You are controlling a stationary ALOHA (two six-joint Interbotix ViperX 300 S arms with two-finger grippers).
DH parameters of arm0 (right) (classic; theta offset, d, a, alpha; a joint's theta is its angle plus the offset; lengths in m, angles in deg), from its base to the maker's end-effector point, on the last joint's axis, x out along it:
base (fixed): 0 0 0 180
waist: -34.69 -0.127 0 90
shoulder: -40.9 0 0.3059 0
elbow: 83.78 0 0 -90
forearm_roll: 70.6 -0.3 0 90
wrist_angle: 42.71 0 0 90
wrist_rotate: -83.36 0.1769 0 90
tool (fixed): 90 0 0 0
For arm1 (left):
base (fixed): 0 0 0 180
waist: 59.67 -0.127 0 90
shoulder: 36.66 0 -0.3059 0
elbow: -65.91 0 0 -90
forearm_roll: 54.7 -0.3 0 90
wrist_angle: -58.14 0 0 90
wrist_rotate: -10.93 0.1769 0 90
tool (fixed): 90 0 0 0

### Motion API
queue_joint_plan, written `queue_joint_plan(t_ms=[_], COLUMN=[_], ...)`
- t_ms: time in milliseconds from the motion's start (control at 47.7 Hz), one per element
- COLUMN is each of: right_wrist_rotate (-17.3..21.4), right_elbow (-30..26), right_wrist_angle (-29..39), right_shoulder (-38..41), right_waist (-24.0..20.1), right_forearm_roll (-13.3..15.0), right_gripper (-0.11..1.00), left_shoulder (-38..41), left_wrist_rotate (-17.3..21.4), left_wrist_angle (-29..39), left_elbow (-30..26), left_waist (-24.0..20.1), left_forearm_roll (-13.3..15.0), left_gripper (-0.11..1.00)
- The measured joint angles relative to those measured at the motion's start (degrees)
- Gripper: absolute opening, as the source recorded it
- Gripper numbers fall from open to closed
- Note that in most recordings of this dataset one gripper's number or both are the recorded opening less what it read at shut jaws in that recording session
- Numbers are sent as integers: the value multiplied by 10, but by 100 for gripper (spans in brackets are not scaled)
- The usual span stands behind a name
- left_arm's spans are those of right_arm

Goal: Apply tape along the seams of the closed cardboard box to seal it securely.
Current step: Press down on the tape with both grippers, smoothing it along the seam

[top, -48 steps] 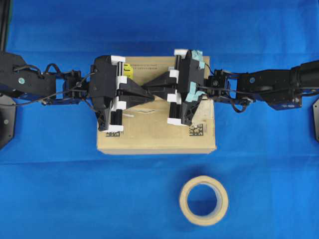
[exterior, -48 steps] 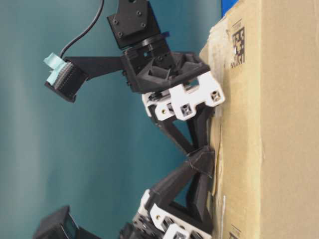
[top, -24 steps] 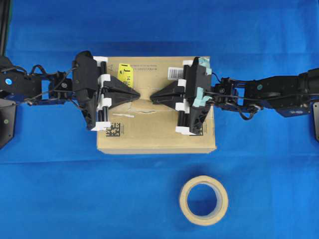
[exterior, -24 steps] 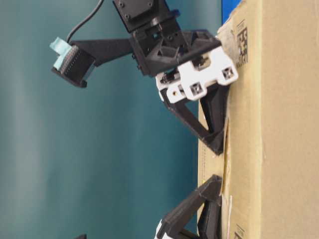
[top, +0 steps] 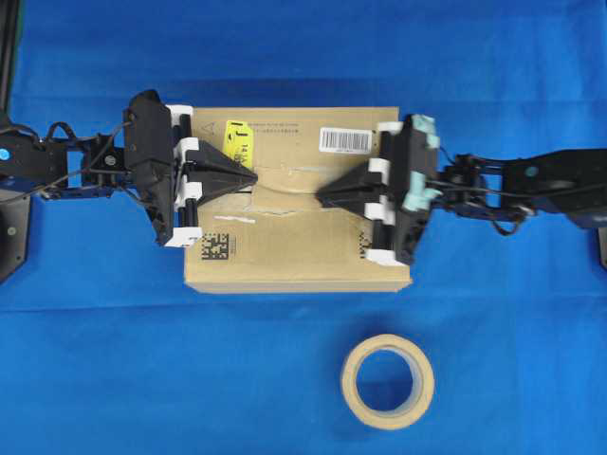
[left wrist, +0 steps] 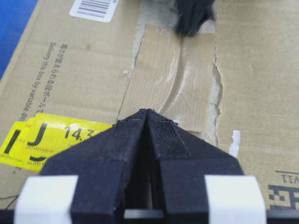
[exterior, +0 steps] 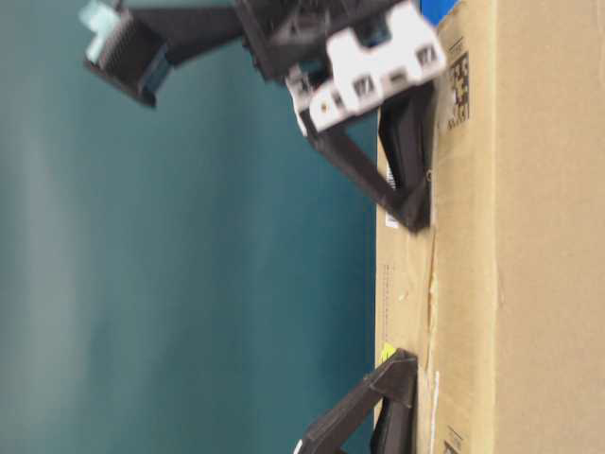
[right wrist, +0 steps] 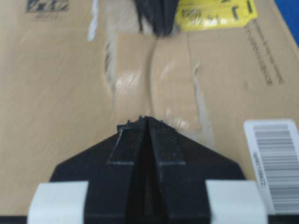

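Pressing with both claws pinched shut and empty, the left claw [top: 248, 176] and right claw [top: 327, 197] risk snagging the tape [left wrist: 174, 86], already bulged over the seams [top: 285, 186] atop the cardboard box [top: 294, 256], peeling it loose.

We're looking at bright, even light from above, with hardly any shadow on the blue cloth [top: 285, 360]. Glare streaks the tape [left wrist: 175, 79] just ahead of the left gripper [left wrist: 148, 113]. Beyond the right gripper [right wrist: 144, 120] everything's soft, and the table-level view smears its white mounts [exterior: 364, 71].
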Motion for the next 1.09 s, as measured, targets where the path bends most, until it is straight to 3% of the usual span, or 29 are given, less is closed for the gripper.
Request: queue_joint_plan(t_ms=[210, 461, 818, 1090], right_wrist_rotate=[-22, -34, -36, -31], right_elbow=[-14, -51, -106, -122], right_wrist_angle=[-2, -11, -24, -29], right_shoulder=[-43, -8, 79, 104], right_waist=[-5, 19, 33, 27], right_forearm_roll=[19, 20, 21, 19], right_gripper=[-1, -1, -1, -1], left_shoulder=[-61, -8, 78, 58], left_wrist_rotate=[26, 79, 69, 58], left_wrist_angle=[41, 37, 33, 26], left_elbow=[-37, -85, -120, -77], left_waist=[21, 30, 35, 38], left_forearm_roll=[0, 0, -1, 1], left_gripper=[0, 0, 0, 0])
